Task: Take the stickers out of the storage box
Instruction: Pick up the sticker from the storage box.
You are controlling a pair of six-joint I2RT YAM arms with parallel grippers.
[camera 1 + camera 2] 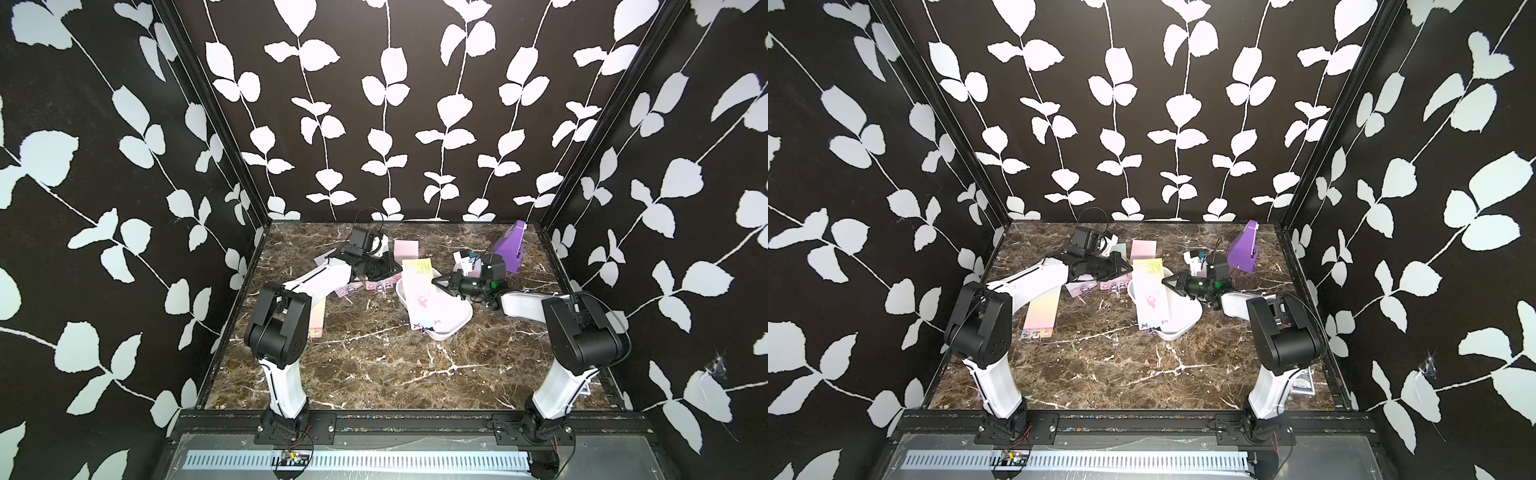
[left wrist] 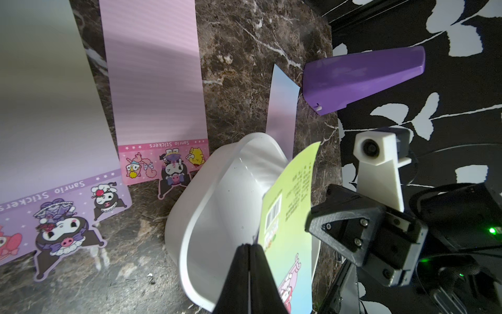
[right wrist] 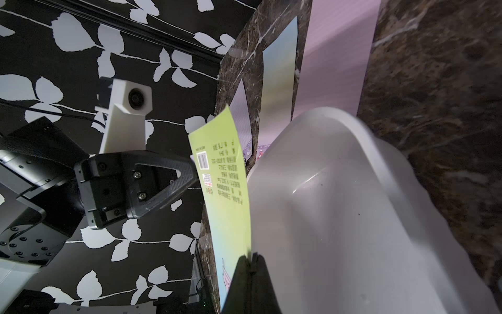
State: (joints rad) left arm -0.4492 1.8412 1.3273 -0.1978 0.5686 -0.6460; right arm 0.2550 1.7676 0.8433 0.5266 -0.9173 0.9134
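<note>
over on the left, a long pastel sheet [image 1: 1042, 309] lies flat on the marble table [image 1: 374, 365], partly under the left arm [image 1: 320, 276]. next to it a lilac sheet [image 2: 54, 136] and a pink sheet [image 2: 154, 81] lie flat just beside the storage box [image 1: 453, 322]. the left gripper [image 1: 400, 270] has its jaws pressed together on one long edge of the green-to-blue sheet [image 1: 419, 291], near its green end. that sheet leans up across the white box, its lower end at the near rim. the right gripper [image 1: 434, 282] pinches the opposite edge, jaws closed on it, above the box. farther right and back, a purple wedge [image 1: 509, 249] stands on the table, apart from the box.
</note>
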